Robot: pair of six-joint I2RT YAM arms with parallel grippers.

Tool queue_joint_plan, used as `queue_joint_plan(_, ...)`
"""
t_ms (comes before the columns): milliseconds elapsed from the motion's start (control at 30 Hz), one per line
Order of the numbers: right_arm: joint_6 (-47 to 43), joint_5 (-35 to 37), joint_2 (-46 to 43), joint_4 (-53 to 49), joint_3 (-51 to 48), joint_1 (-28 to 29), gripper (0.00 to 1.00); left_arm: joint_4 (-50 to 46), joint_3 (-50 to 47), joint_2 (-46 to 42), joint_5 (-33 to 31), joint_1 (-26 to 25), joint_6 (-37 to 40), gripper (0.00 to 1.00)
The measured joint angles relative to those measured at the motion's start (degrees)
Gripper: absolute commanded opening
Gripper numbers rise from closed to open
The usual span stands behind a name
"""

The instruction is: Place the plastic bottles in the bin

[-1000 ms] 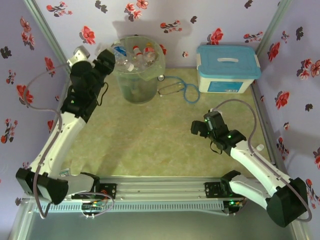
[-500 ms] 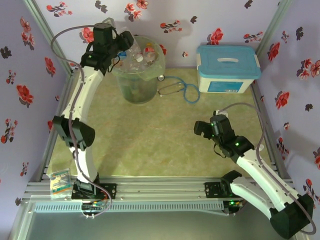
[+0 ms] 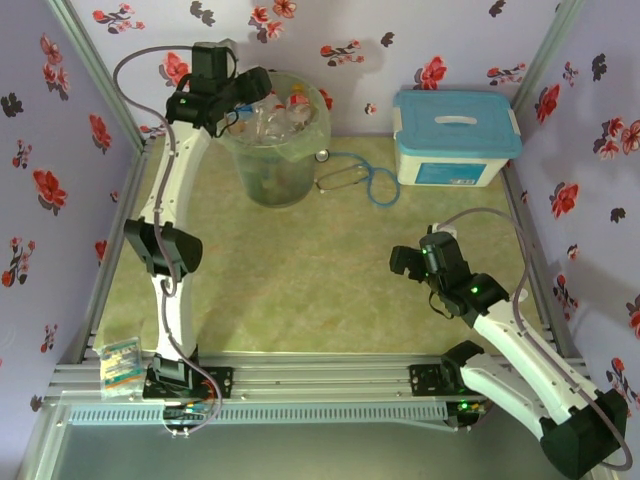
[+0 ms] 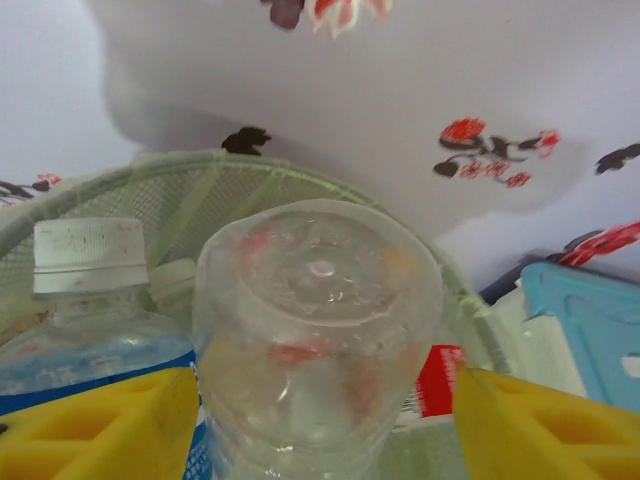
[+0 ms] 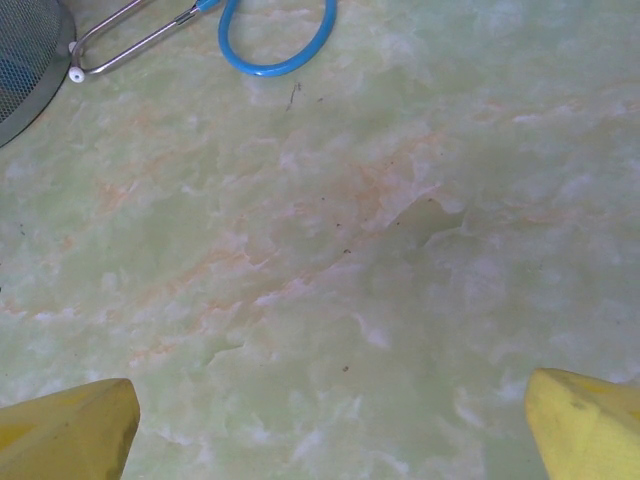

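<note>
1. At the far left corner of the table (image 3: pixel 300 290), the bin (image 3: pixel 272 165) stands upright, with several plastic bottles (image 3: pixel 285 112) piled inside up to its rim.
2. The left gripper (image 3: pixel 250 88) hangs over the bin's left rim, its yellow fingers (image 4: pixel 100 425) opening around a clear bottle (image 4: pixel 318 320) whose base faces the wrist camera.
3. Beside that bottle, inside the bin, a white-capped bottle (image 4: pixel 88 300) with a blue label stands upright.
4. Near the right edge, the right gripper (image 3: pixel 405 262) hovers above bare table, its jaws spread wide.
5. A stethoscope (image 3: pixel 372 183) lies just right of the bin, and a white box (image 3: pixel 455 140) sits at the far right corner.
</note>
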Motion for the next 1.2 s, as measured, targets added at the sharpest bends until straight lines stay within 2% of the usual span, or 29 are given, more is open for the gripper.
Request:
queue_joint_plan(133, 0.00, -0.04, 0.37, 0.07, 0.00, 0.02, 0.99, -1.07, -0.04, 0.96, 0.11, 0.11, 2.01, 0.79)
queue_joint_plan(267, 0.02, -0.07, 1.29, 0.24, 0.00, 0.02, 0.99, -0.74, -0.37, 0.87, 0.33, 0.11, 3.06, 0.79)
queue_joint_plan(533, 0.26, -0.52, 2.36, 0.50, 0.00, 0.00, 0.99, -0.33, -0.48, 0.90, 0.50, -0.24, 4.31, 0.72)
queue_joint_plan(833, 0.81, -1.22, 2.36, 1.18, 0.00, 0.00, 0.99, 0.02, 4.83, 6.34, 0.24, -0.90, 7.80, 0.74)
queue_joint_plan(1200, 1.51, -2.47, 4.07, 3.48, -0.44, 0.00, 0.99, 0.04, 5.01, 7.26, -0.13, -1.88, 11.08, 0.72)
